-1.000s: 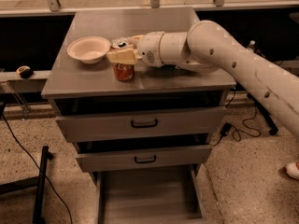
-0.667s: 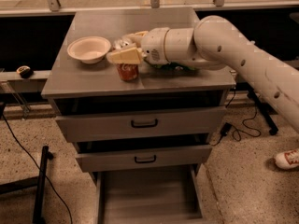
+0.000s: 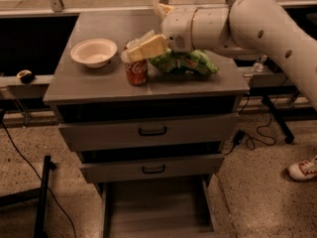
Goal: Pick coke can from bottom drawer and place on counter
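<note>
The coke can (image 3: 136, 72) stands upright on the counter (image 3: 89, 86), near its front edge, just right of the bowl. My gripper (image 3: 136, 51) hangs right over the can's top, reaching in from the right on the big white arm (image 3: 247, 21). Its cream fingers (image 3: 148, 47) are open and sit just above the can's rim, holding nothing. The bottom drawer (image 3: 158, 209) is pulled out at the foot of the cabinet, and the part of its tray in view holds nothing.
A white bowl (image 3: 94, 52) sits on the counter's left. A green chip bag (image 3: 187, 62) lies under the arm, right of the can. The two upper drawers (image 3: 152, 131) are shut. Cables and a stand leg (image 3: 42, 195) lie on the floor at left; a person's shoe (image 3: 303, 168) is at right.
The gripper has lifted up and slightly right off the can. The can stays standing on the counter in about the same spot.
</note>
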Action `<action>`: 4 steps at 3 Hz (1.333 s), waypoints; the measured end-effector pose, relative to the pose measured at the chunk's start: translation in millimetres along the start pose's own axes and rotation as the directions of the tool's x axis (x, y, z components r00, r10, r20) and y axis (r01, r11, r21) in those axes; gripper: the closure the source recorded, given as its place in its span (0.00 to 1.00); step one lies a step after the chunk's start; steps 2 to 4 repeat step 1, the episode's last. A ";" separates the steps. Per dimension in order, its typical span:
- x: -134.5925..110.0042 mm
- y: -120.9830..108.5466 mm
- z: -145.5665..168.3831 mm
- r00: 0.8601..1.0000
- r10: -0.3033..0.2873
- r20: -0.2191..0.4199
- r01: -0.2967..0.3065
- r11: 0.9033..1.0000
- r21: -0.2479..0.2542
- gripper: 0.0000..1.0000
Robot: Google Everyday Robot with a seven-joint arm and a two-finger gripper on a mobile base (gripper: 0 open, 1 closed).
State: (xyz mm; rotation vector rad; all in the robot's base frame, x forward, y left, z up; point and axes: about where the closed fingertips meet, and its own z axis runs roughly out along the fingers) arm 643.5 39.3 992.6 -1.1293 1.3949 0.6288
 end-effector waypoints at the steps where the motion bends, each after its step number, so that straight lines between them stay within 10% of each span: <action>1: -0.3 -0.1 -0.1 1.000 0.000 0.000 0.000 1.000 0.000 0.00; 4: -0.3 -0.1 -0.1 1.000 0.000 0.000 0.000 1.000 0.000 0.00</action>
